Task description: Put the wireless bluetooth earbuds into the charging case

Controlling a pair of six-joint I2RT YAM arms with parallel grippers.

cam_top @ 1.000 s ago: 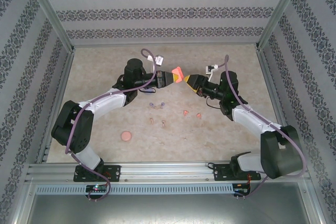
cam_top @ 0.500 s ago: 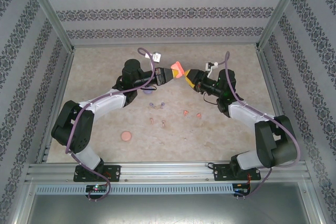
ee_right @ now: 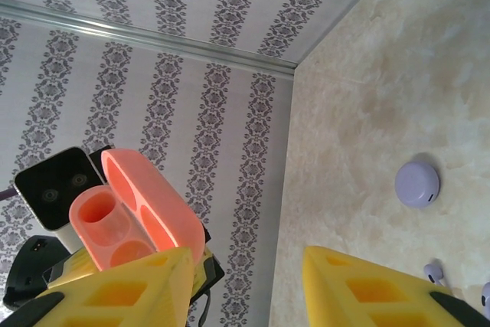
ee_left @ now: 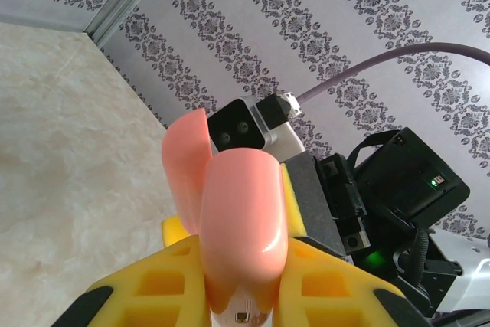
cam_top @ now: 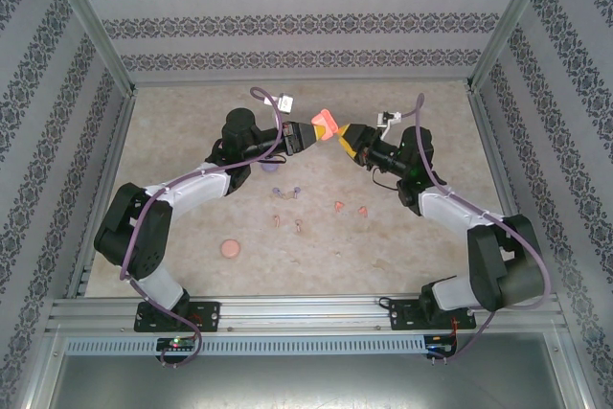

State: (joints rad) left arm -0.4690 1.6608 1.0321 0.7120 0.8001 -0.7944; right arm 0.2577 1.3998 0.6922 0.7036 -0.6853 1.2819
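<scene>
Right claw (cam_top: 347, 138) has swung inward over the last second and now sits just beside the coral charging case (cam_top: 324, 124), which the left claw (cam_top: 311, 132) clamps aloft, lid open. Right fingers (ee_right: 375, 289) stand apart, nothing seen between them. All six earbuds (cam_top: 338, 205) lie on the tabletop (cam_top: 182, 131) below — loading not yet begun. Next, likely: a fine pinch on one coral earbud (cam_top: 362, 210).

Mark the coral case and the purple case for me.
coral case (ee_left: 241, 227), left wrist view, smooth outer shell of its body.
purple case (ee_right: 417, 184), right wrist view, middle of its rounded top.
</scene>
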